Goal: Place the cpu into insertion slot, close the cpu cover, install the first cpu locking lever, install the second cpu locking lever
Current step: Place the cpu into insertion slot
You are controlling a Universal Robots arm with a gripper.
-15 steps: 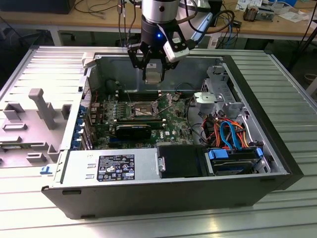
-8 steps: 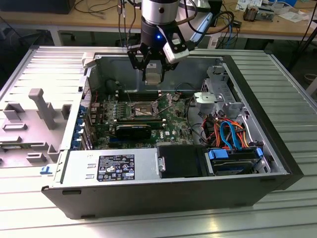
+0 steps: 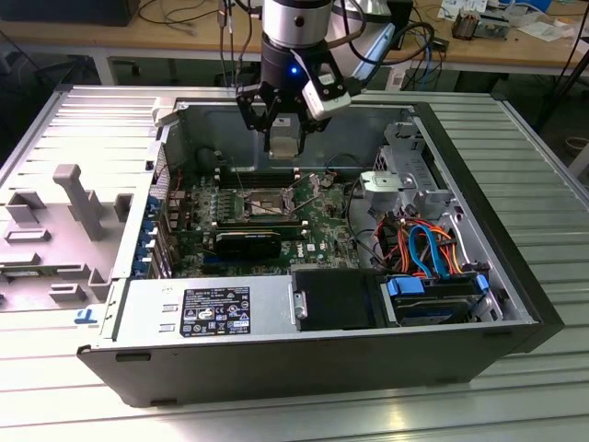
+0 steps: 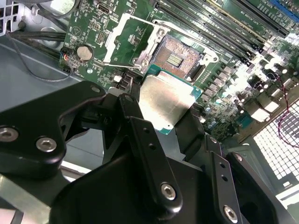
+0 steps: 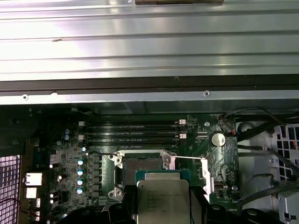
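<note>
We have the gripper [image 3: 283, 136] at upper centre of the exterior view, hanging over the open computer case [image 3: 276, 368], fingers closed on the edges of the cpu [image 4: 168, 100]. The cpu is up in the air, well above the green board [image 3: 322, 235], with its silvery lid facing the cameras in both wrist views. In the first wrist view it hides part of the insertion slot [image 5: 142, 165] rim. The slot is bare, its contacts exposed. The cpu cover [image 4: 140, 21] is swung open, clear of the socket. Memory slots [image 5: 133, 133] run just beside the socket. The case lies on its side on the ribbed metal worktop [image 3: 543, 184].
</note>
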